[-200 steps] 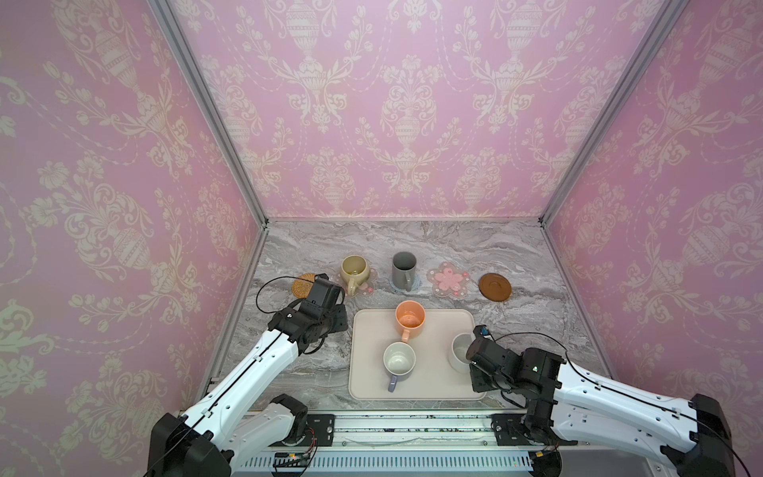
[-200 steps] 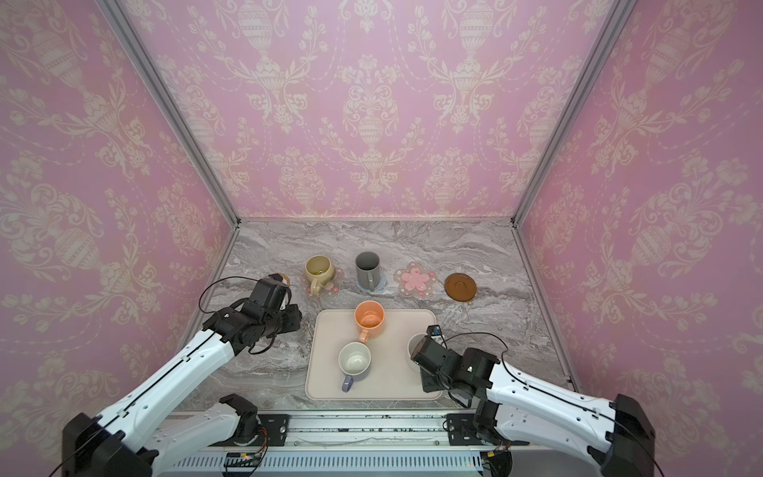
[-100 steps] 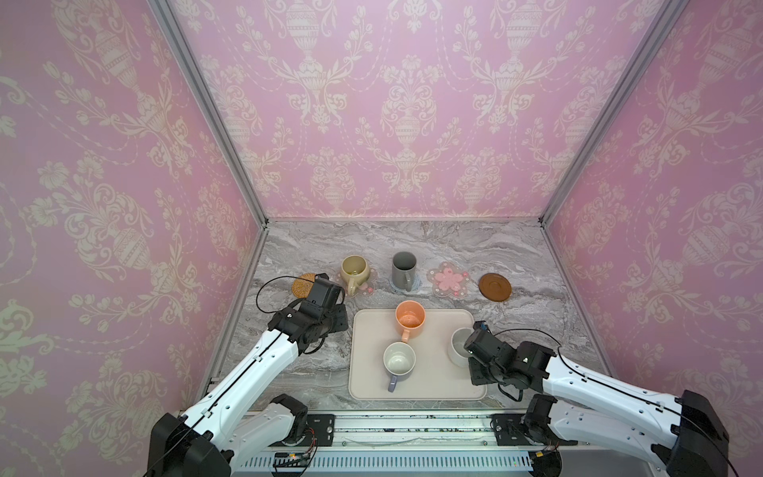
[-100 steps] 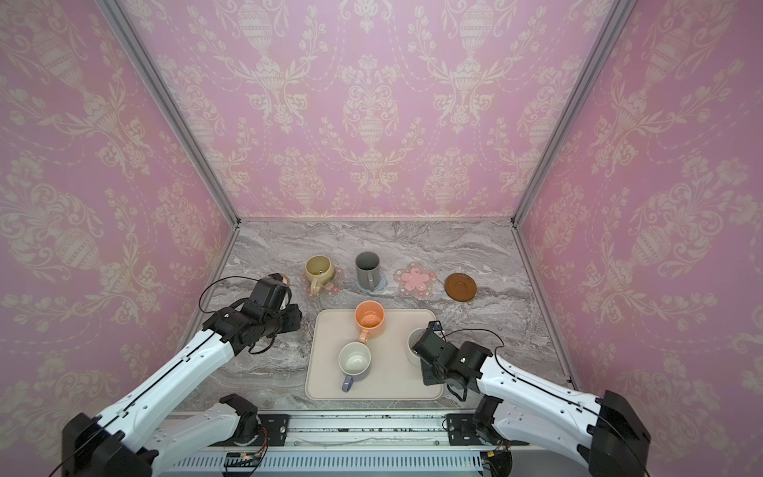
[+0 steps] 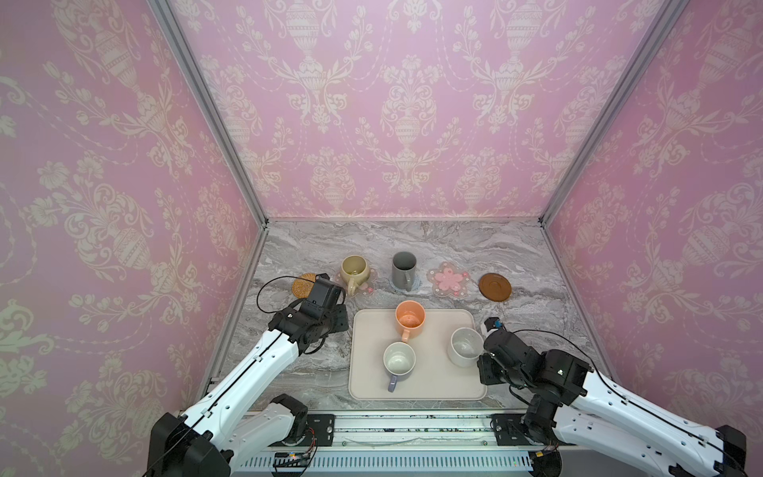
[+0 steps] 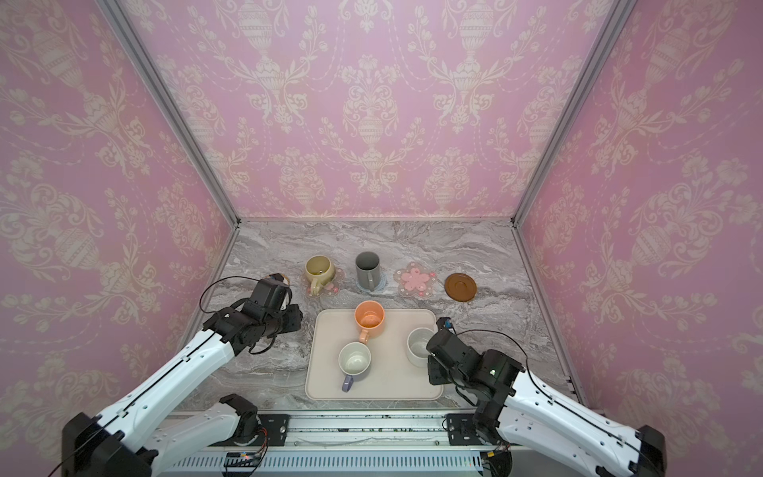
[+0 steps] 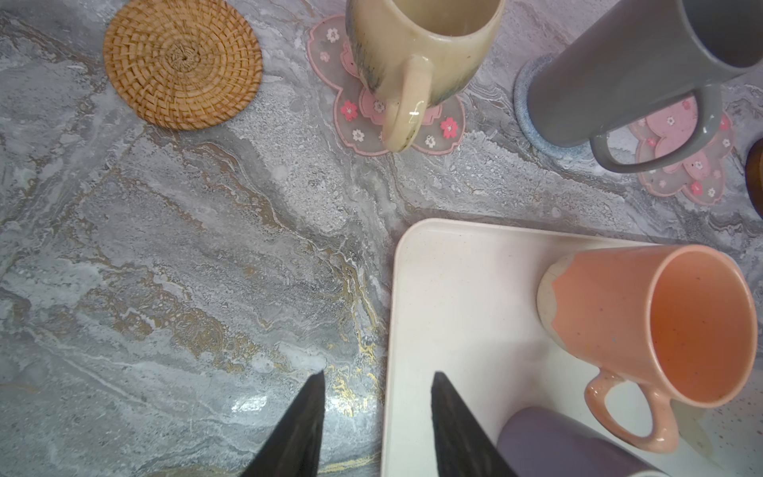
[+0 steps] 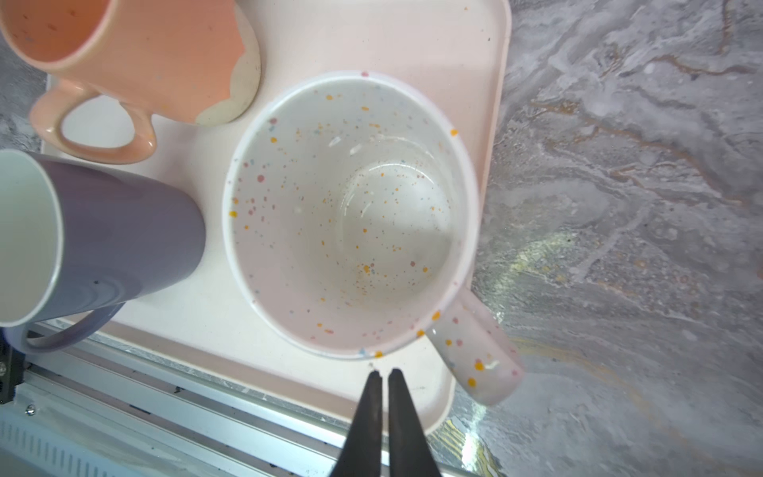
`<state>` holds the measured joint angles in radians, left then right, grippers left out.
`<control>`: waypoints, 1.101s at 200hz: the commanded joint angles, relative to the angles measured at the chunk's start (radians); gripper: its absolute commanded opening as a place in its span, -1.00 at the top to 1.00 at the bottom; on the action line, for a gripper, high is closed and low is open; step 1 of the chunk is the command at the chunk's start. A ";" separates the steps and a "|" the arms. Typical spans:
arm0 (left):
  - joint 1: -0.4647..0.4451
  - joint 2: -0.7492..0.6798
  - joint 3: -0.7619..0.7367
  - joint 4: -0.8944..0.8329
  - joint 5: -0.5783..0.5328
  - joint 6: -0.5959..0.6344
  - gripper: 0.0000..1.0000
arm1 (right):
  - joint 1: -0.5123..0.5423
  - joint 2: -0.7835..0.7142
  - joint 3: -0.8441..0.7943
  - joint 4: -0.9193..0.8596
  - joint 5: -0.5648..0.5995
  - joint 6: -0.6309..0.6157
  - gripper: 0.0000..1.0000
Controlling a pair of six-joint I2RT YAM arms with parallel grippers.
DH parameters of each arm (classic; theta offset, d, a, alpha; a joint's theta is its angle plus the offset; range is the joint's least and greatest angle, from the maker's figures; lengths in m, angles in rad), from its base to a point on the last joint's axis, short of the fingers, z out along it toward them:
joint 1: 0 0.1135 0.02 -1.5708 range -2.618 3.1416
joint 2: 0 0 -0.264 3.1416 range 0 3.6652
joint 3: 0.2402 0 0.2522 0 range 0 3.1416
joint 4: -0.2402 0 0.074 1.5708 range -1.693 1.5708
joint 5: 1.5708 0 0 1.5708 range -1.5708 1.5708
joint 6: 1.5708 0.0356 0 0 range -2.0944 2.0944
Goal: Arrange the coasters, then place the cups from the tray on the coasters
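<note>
three cups stand on the cream tray (image 5: 433, 384) on the marble desk (image 5: 309, 247): peach mug (image 5: 409, 320), lavender mug (image 5: 399, 359), speckled white mug (image 5: 464, 346). behind the tray, the beige-yellow mug (image 5: 355, 268) sits on a flowered coaster (image 7: 450, 124) and the dark grey mug (image 5: 404, 270) on the blue-grey coaster (image 7: 522, 103). the rattan coaster (image 5: 304, 284), second flowered coaster (image 5: 448, 280) and wooden disc (image 5: 494, 286) lie uncovered. the left hand (image 7: 377, 376) is half spread and empty at the tray's left edge. the right hand (image 8: 382, 373) is pinched nearly together, holding nothing, just beside the speckled mug's rim.

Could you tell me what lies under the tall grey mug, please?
A blue-grey knitted coaster lies there: only part of its edge shows beside the base of the grey mug. The mug covers its middle.
</note>
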<state>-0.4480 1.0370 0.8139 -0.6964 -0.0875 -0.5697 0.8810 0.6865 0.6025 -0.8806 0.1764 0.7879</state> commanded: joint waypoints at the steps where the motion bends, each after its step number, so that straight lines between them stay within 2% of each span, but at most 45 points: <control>1: -0.013 0.013 0.024 0.011 0.005 0.005 0.10 | -0.005 -0.023 0.039 -0.092 0.042 0.069 0.80; 17: -0.017 0.015 0.024 0.014 0.005 0.002 0.10 | -0.005 -0.038 0.047 -0.123 0.084 0.112 0.68; 48: -0.026 0.013 0.018 0.014 0.004 0.002 0.09 | -0.004 -0.073 0.054 -0.174 0.160 0.187 0.66; 89: -0.029 0.011 0.009 0.017 0.006 0.002 0.09 | -0.005 -0.116 0.038 -0.211 0.226 0.278 0.51; 118: -0.029 0.015 0.005 0.020 0.008 0.005 0.10 | -0.006 -0.143 0.003 -0.179 0.251 0.293 0.34; 158: -0.030 0.021 0.005 0.023 0.010 0.005 0.09 | -0.020 -0.119 -0.016 -0.134 0.280 0.283 0.27; 220: -0.031 0.015 0.000 0.022 0.004 0.005 0.09 | -0.094 -0.050 -0.059 -0.024 0.218 0.225 0.19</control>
<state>-0.4690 1.0492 0.8139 -0.6708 -0.0872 -0.5701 0.8223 0.6258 0.5728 -0.9550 0.4126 1.0412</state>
